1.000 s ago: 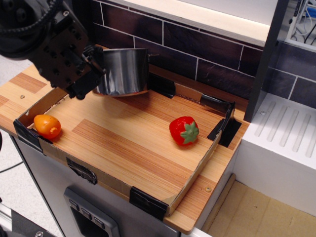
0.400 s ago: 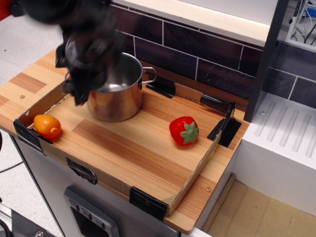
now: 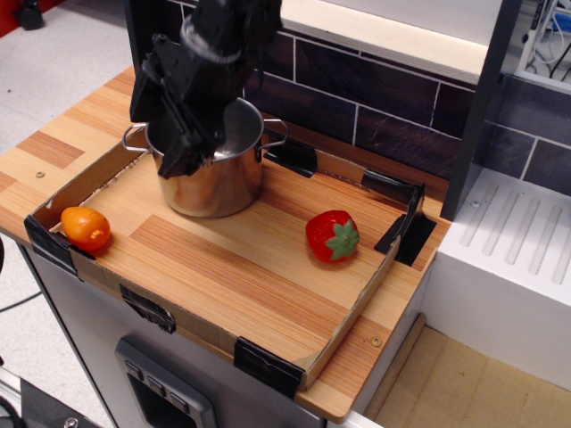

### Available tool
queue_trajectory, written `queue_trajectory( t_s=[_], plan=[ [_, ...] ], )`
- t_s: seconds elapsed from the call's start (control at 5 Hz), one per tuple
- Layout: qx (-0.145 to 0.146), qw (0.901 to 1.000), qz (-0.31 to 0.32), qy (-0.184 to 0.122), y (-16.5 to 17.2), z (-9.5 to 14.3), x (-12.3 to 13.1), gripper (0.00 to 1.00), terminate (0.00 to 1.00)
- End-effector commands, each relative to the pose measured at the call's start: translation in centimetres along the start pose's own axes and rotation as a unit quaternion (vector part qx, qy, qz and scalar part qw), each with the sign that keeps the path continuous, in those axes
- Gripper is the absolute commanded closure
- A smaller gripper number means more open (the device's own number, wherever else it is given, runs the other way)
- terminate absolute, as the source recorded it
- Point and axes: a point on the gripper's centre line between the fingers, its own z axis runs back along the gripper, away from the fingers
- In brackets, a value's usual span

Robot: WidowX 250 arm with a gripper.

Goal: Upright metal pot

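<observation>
The metal pot (image 3: 225,183) stands upright on its flat base at the back left of the wooden tray (image 3: 232,267), its mouth facing up. Its two wire loop handles stick out to the left and right. My black gripper (image 3: 183,159) comes down from above onto the pot's left front rim. One finger lies over the outer wall and the rest hides part of the opening. It looks shut on the rim.
A red toy strawberry (image 3: 332,236) lies at the middle right of the tray. An orange toy fruit (image 3: 86,227) lies in the front left corner. Low cardboard walls (image 3: 352,312) ring the tray. A dark tiled wall (image 3: 375,85) stands behind, and a white drainer (image 3: 517,259) is at right.
The pot hung tilted in my gripper above the tray's back edge. It now stands upright on the tray, and my arm has swung over from the left to above it.
</observation>
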Motion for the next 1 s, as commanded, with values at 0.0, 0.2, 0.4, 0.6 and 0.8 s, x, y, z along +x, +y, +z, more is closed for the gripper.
queue_trajectory(
  t_s=[0.0, 0.2, 0.4, 0.6, 0.8],
  plan=[
    [-0.103, 0.9885, 0.002, -0.111, 4.7, 7.9, -0.7, 0.00, 0.00],
    [-0.109, 0.9832, 0.005, -0.147, 5.9, 10.2, -1.6, 0.00, 0.00],
    [-0.108, 0.9778, 0.031, -0.176, 7.2, 13.1, -2.6, 0.00, 0.00],
    [-0.108, 0.9778, 0.031, -0.176, 7.2, 13.1, -2.6, 0.00, 0.00],
    [-0.108, 0.9778, 0.031, -0.176, 7.2, 13.1, -2.6, 0.00, 1.00]
  ],
)
